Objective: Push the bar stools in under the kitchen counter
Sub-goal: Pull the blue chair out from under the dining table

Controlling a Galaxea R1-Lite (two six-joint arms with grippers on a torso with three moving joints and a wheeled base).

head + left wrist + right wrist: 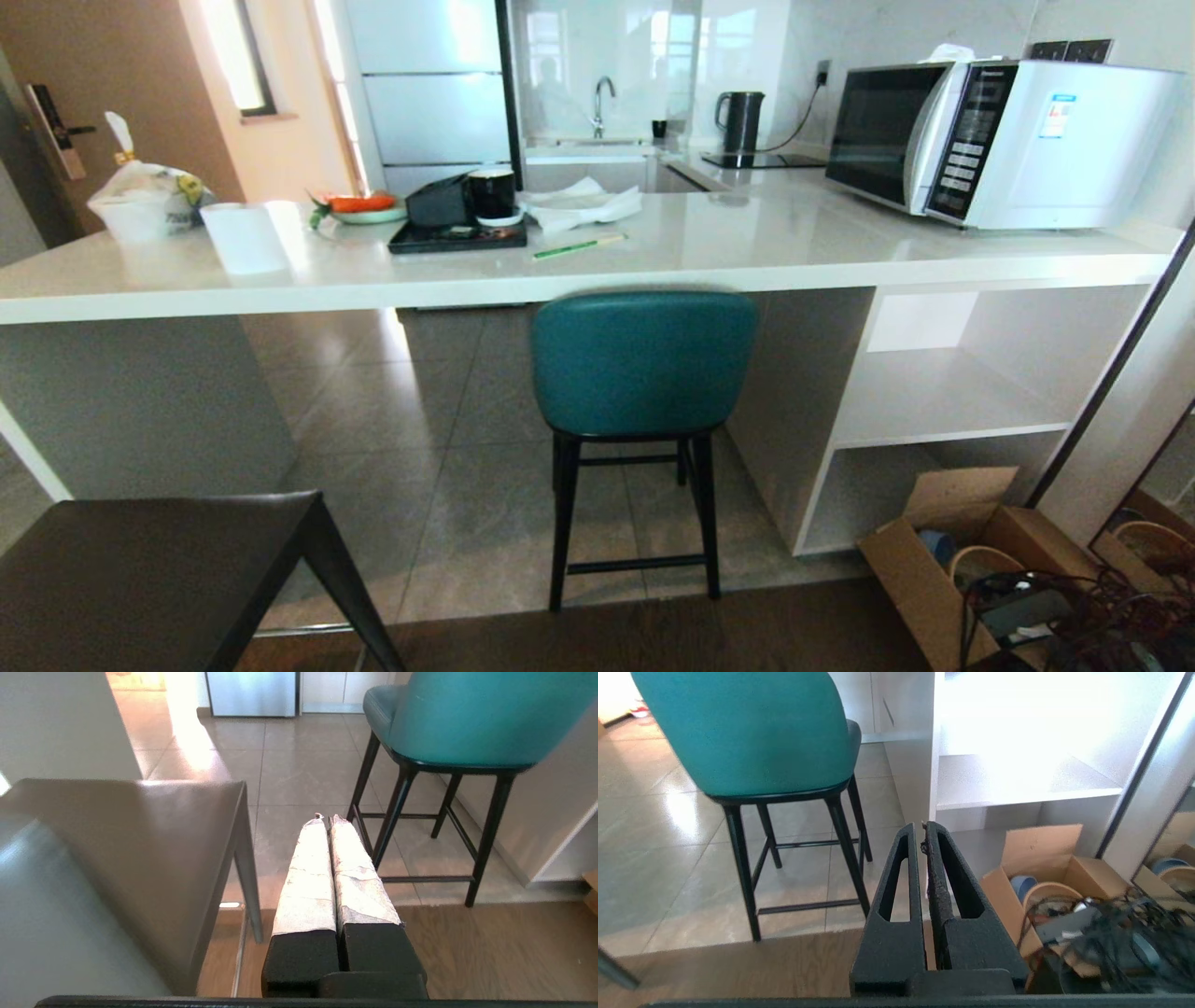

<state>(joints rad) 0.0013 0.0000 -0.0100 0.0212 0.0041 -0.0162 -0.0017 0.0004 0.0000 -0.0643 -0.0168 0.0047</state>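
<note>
A teal bar stool (pixel 644 364) with thin black legs stands at the white kitchen counter (pixel 709 252), its back just below the slab edge. It also shows in the left wrist view (pixel 462 718) and the right wrist view (pixel 752 732). A dark grey stool (pixel 140 579) stands nearer me at the lower left, away from the counter, and fills the left part of the left wrist view (pixel 140 849). My left gripper (pixel 326 817) is shut and empty, in the air between the two stools. The right gripper (pixel 923 825) is shut and empty, to the right of the teal stool. Neither touches a stool.
A microwave (pixel 999 140), a kettle (pixel 742 121), a black tray with a mug (pixel 457 233) and a white cup (pixel 245 238) stand on the counter. An open cardboard box (pixel 971 560) with cables lies on the floor by the white shelf unit (pixel 943 411).
</note>
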